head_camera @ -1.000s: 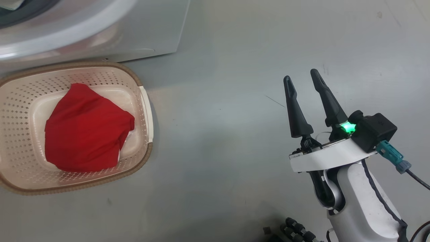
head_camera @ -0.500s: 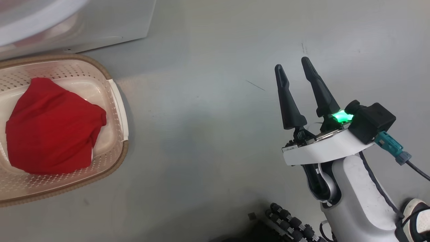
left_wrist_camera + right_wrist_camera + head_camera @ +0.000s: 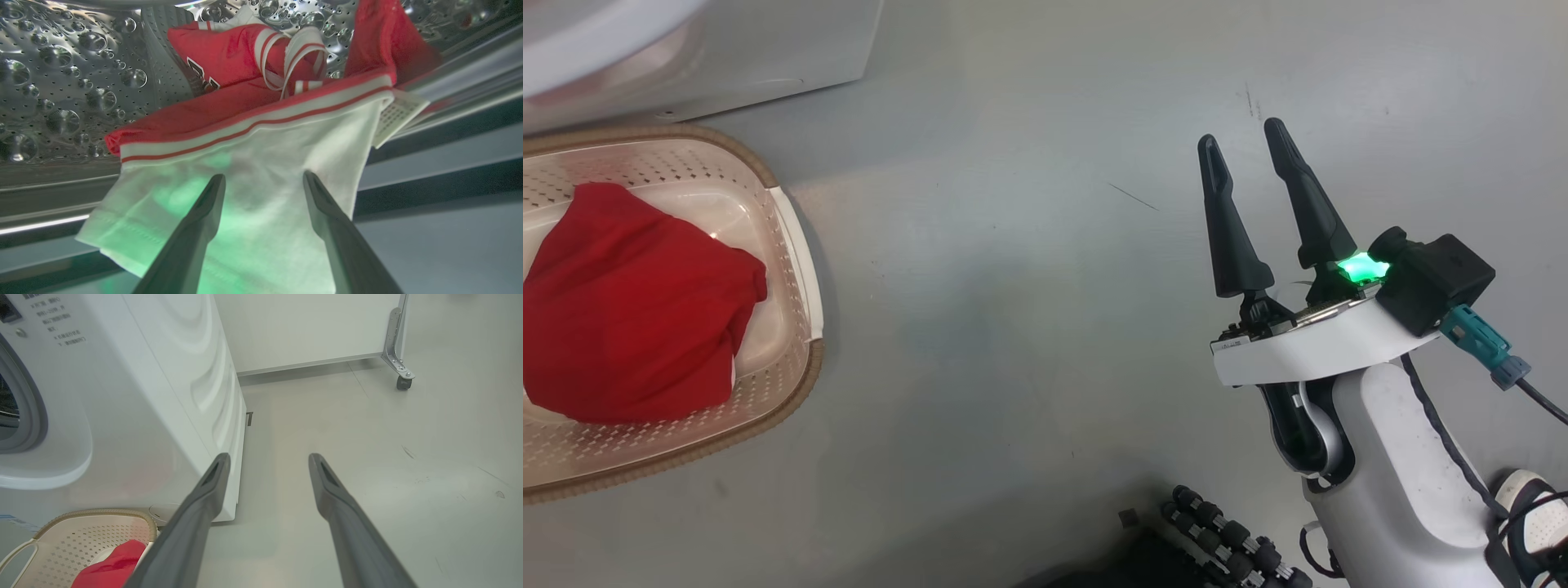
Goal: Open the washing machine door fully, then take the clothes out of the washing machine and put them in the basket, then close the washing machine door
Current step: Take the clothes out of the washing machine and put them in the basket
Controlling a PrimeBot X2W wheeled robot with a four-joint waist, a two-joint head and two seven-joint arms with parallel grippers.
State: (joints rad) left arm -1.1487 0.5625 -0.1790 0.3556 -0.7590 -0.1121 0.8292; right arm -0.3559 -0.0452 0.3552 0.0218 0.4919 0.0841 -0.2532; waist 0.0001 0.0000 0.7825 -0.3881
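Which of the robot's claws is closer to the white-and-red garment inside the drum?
Left. The left gripper is open right at the garment; the right gripper hangs over floor beside the washing machine.

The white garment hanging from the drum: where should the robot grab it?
Grip the white garment on its flat lower panel, straight from the front, where the open left gripper points. It drapes loose over the drum lip, so a pinch there should probably hold.

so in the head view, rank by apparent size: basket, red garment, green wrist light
1. basket, even though the left edge cuts it off
2. red garment, lying inside it
3. green light on the wrist, nearer the camera yet plainly smallest
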